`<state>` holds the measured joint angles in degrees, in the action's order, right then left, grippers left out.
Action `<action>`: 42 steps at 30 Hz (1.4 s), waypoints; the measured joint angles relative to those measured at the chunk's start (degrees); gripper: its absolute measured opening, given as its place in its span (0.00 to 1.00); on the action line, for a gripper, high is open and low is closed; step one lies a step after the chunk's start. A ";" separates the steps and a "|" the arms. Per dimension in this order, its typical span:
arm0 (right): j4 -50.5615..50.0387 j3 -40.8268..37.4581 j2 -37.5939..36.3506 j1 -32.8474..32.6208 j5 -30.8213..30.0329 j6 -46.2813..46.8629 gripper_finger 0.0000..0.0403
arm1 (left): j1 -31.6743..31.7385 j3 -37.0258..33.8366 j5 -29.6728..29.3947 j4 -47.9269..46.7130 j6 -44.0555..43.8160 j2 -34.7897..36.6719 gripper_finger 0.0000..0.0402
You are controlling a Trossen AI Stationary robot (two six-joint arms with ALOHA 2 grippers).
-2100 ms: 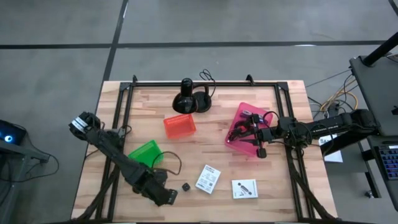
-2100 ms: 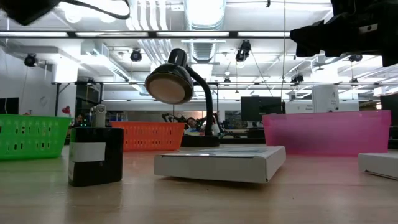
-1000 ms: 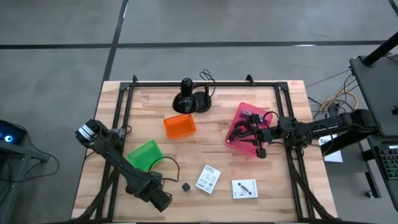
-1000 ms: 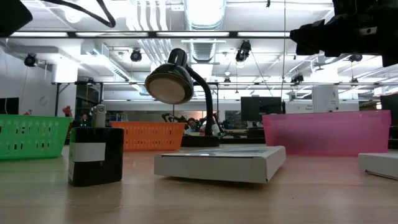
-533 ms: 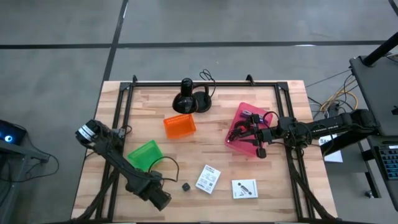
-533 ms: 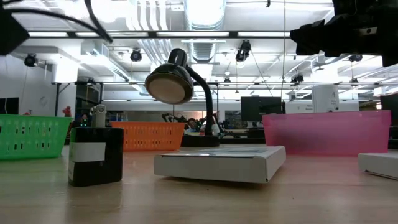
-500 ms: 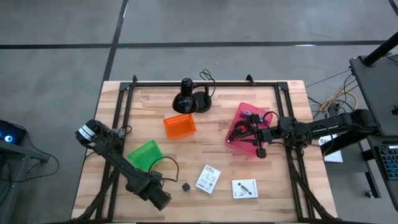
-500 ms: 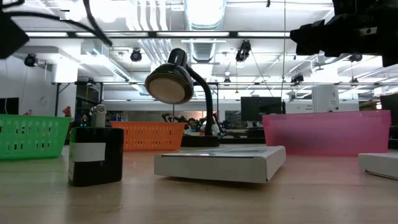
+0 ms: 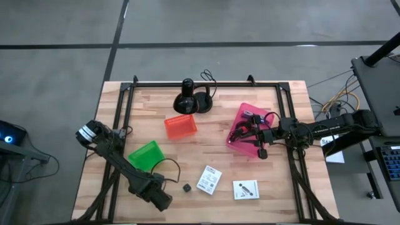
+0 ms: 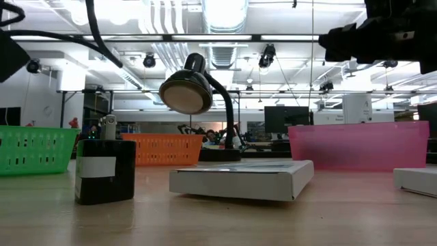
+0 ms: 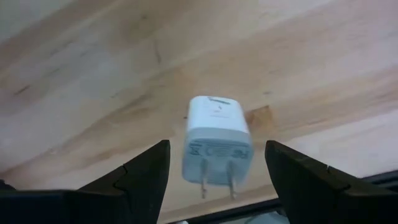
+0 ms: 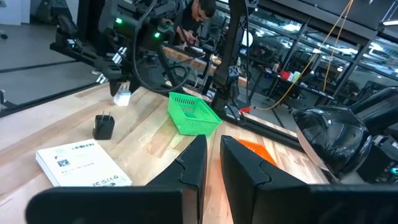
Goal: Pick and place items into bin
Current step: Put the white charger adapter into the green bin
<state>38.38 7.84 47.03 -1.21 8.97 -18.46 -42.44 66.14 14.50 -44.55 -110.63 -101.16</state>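
A small white plug adapter (image 11: 216, 140) lies flat on the wood near the table's front left. My left gripper (image 11: 216, 146) points down over it, open, one finger on each side and not touching; the right wrist view shows it (image 12: 118, 79) above the adapter (image 12: 122, 98). In the high view the left gripper (image 9: 162, 200) hides the adapter. A tiny black cube (image 9: 186, 187) and two white printed cards (image 9: 209, 180) (image 9: 245, 189) lie to its right. My right gripper (image 9: 259, 147) waits, shut, level over the pink bin (image 9: 240, 140).
A green bin (image 9: 147, 155) and an orange bin (image 9: 180, 126) stand left of centre. A black lamp on a round base (image 9: 187, 100) is at the far edge. The pink bin holds a black cable (image 9: 250, 122). The cards and the black cube lie between the bins and the near edge.
My left gripper has sunk toward the table near its front left, still open. The right arm and the objects on the table have kept still.
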 joint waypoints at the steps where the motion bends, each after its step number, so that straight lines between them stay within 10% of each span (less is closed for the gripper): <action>1: -0.07 -0.02 0.00 0.00 0.00 0.00 0.09 | 0.01 -0.03 -0.02 0.01 0.02 0.00 0.61; 27: -0.09 -0.02 0.00 0.00 0.01 -0.15 0.09 | 0.07 -3.53 0.15 0.61 1.51 0.00 0.61; 42: -0.14 -0.02 0.00 0.00 0.00 -0.15 0.09 | 0.11 -2.78 3.03 1.46 8.34 0.04 0.34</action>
<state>38.24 7.81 47.03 -1.21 8.97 -18.61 -42.33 63.36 17.53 -43.09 -102.29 -101.12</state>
